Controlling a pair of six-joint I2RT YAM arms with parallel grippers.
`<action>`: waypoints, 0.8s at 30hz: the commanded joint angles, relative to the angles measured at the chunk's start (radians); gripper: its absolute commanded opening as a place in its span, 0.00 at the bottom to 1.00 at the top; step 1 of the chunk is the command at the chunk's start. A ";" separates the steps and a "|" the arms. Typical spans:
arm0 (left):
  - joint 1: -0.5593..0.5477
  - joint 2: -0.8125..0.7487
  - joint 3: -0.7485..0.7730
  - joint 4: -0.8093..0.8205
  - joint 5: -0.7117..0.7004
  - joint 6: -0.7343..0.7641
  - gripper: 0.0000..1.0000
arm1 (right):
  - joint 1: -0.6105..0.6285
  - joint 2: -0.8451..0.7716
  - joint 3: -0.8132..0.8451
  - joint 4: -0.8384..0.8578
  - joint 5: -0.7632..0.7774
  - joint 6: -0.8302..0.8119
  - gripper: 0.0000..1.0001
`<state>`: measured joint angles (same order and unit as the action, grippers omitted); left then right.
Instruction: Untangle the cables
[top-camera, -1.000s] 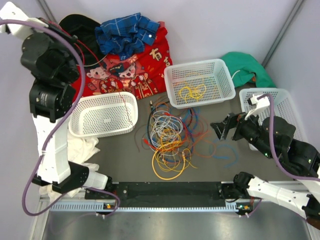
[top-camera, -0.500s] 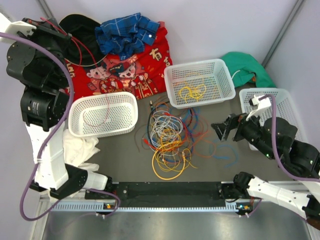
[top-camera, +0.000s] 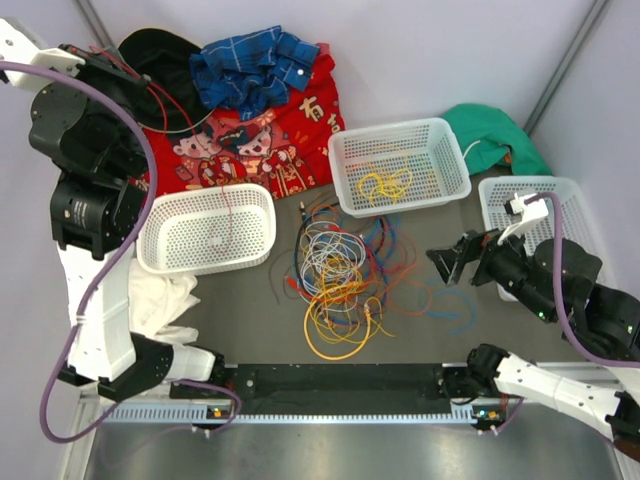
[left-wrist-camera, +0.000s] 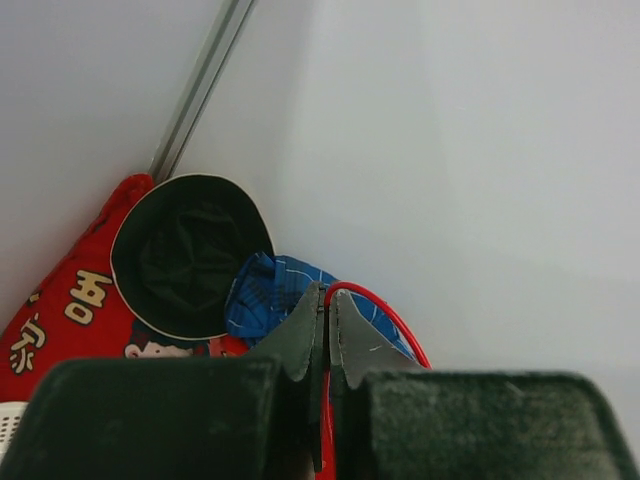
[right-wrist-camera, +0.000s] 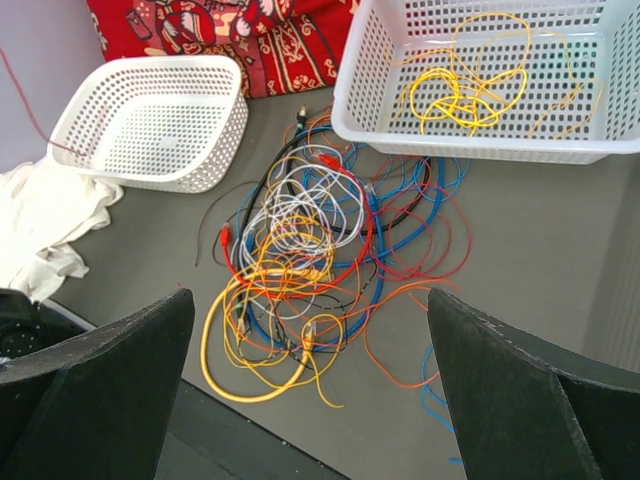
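A yellow cable (top-camera: 385, 183) lies in a basket (top-camera: 400, 130). The left gripper (left-wrist-camera: 325, 300) pinches a red wire (left-wrist-camera: 375, 298); the right gripper (top-camera: 447, 262) is spread wide. Most cables (top-camera: 340, 280) are in one big knot.

White links (top-camera: 100, 310), black joints (top-camera: 90, 215), purple hoses (top-camera: 552, 260); right pincer (top-camera: 443, 265) black.

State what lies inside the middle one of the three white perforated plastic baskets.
Inside the middle white perforated plastic basket lies a loose bundle of thin yellow cables. Nothing else shows there. The basket floor beneath the bundle is partly visible.
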<state>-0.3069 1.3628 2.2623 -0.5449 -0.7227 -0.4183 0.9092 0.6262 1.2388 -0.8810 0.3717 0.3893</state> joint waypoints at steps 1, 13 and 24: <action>0.005 0.012 -0.003 0.063 -0.029 0.041 0.00 | 0.002 -0.013 0.022 -0.004 0.003 0.008 0.99; 0.008 0.025 -0.101 0.151 -0.098 0.108 0.00 | 0.002 0.000 0.002 -0.001 0.004 0.000 0.99; 0.234 -0.001 -0.444 0.207 0.003 -0.078 0.00 | 0.002 0.026 -0.033 0.016 -0.020 0.000 0.99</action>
<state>-0.1852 1.3827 1.9175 -0.3759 -0.7914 -0.3698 0.9092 0.6315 1.2179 -0.8837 0.3683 0.3882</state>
